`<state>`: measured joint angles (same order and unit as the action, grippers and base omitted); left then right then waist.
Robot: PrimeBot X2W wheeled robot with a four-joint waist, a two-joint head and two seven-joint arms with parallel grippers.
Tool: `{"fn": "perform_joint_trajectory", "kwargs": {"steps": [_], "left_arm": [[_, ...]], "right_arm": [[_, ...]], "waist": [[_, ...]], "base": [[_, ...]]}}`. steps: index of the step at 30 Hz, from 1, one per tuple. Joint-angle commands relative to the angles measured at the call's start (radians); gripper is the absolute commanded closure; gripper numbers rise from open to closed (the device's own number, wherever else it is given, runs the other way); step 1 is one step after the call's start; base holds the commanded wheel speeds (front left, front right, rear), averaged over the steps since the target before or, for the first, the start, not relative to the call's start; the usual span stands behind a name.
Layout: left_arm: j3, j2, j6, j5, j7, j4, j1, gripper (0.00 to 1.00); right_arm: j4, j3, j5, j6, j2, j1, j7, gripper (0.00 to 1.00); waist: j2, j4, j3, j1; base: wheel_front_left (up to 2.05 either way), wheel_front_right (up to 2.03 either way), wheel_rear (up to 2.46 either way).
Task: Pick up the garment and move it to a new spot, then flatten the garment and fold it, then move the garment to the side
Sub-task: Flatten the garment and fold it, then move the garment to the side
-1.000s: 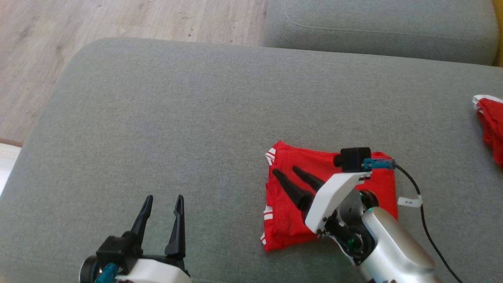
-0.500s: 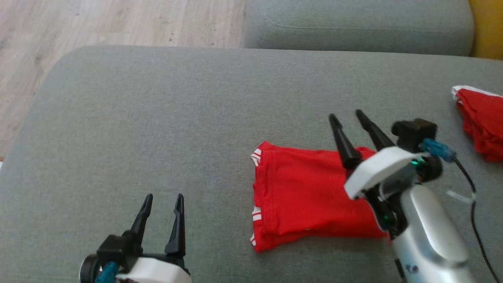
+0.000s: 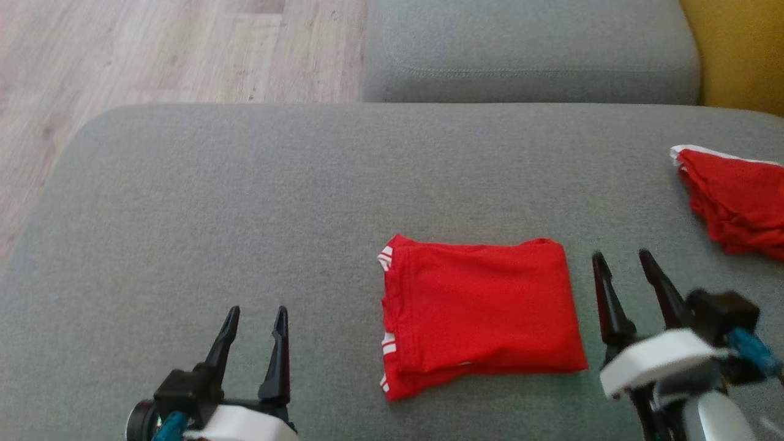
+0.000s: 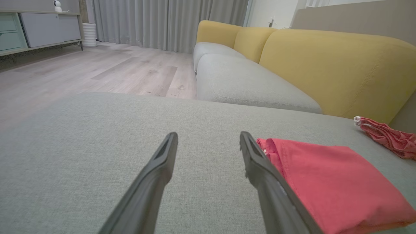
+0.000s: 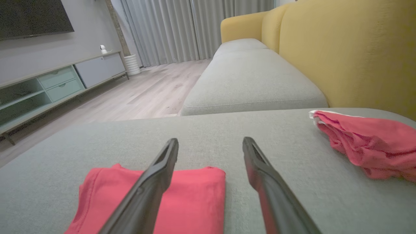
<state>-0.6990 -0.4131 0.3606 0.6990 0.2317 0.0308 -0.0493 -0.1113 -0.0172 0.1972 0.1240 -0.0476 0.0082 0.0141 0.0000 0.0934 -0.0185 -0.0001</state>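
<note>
A red garment (image 3: 481, 312) with white stripes lies folded into a neat rectangle on the grey cushion (image 3: 245, 202), right of centre. It also shows as the folded garment (image 4: 328, 185) at the lower right of the left wrist view and as the folded garment (image 5: 191, 201) at the lower left of the right wrist view. My right gripper (image 3: 621, 260) stands open just right of the garment, touching nothing. My left gripper (image 3: 257, 312) is open at the lower left, well apart from the garment. The left gripper (image 4: 208, 135) and right gripper (image 5: 211, 141) hold nothing.
A second crumpled red garment (image 3: 735, 199) lies at the cushion's right edge, also seen as the crumpled garment (image 5: 364, 146). Another grey seat cushion (image 3: 527, 55) lies beyond, with a yellow backrest (image 3: 744, 52) at the right. Wooden floor (image 3: 122, 55) lies past the left edge.
My right gripper lifted off the folded garment and swung right and back, now beside it. The head camera shifted, so the whole scene slid left and down. The left gripper stayed still.
</note>
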Motion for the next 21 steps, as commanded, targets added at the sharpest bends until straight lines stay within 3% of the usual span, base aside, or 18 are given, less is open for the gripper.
{"fn": "perform_joint_trajectory", "kwargs": {"steps": [1,7,21], "left_arm": [[0.047,-0.010,0.002,0.004,0.014,-0.021,-0.022,0.00],[0.074,-0.019,0.005,0.015,0.022,0.004,0.024,0.00],[0.086,-0.015,0.006,0.018,0.025,0.034,0.032,0.00]], "right_arm": [[0.046,-0.016,-0.012,0.007,-0.003,-0.023,-0.014,0.00],[0.076,-0.010,-0.013,0.007,-0.003,0.071,-0.055,0.00],[0.033,-0.023,-0.008,0.007,-0.003,0.082,-0.083,0.00]], "waist": [[0.0000,-0.004,-0.009,0.0001],[0.0000,-0.019,-0.036,0.0001],[0.0000,-0.025,-0.039,0.0001]], "base": [[0.00,0.00,0.00],[0.00,0.00,0.00],[0.00,0.00,0.00]]}}
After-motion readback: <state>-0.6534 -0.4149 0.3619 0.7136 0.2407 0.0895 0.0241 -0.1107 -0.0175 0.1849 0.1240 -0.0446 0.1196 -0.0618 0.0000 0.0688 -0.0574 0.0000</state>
